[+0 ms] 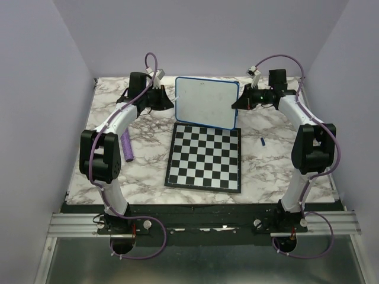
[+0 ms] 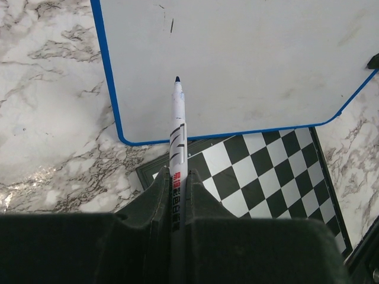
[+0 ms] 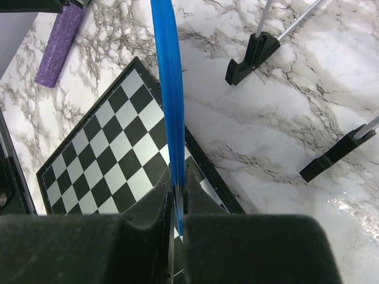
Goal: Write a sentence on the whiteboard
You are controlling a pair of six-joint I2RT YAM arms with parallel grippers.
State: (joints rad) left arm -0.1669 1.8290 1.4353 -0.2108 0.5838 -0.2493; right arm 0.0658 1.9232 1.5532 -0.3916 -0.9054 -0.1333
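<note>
The whiteboard (image 1: 207, 102), white with a thin blue rim, is held tilted up above the far end of the chessboard (image 1: 206, 157). My right gripper (image 1: 238, 103) is shut on its right edge; in the right wrist view the blue rim (image 3: 169, 89) runs edge-on between my right gripper's (image 3: 177, 189) fingers. My left gripper (image 1: 169, 102) is shut on a white marker (image 2: 177, 130) whose blue tip points at the board's face (image 2: 249, 59), at or just above it. No sentence shows, only a short dark stroke (image 2: 172, 25) near the top.
A purple bar (image 1: 127, 145) lies on the marble left of the chessboard. A small blue cap (image 1: 262, 141) lies to its right. Two black feet on thin rods (image 3: 251, 53) (image 3: 336, 155) rest on the marble. Grey walls close in on three sides.
</note>
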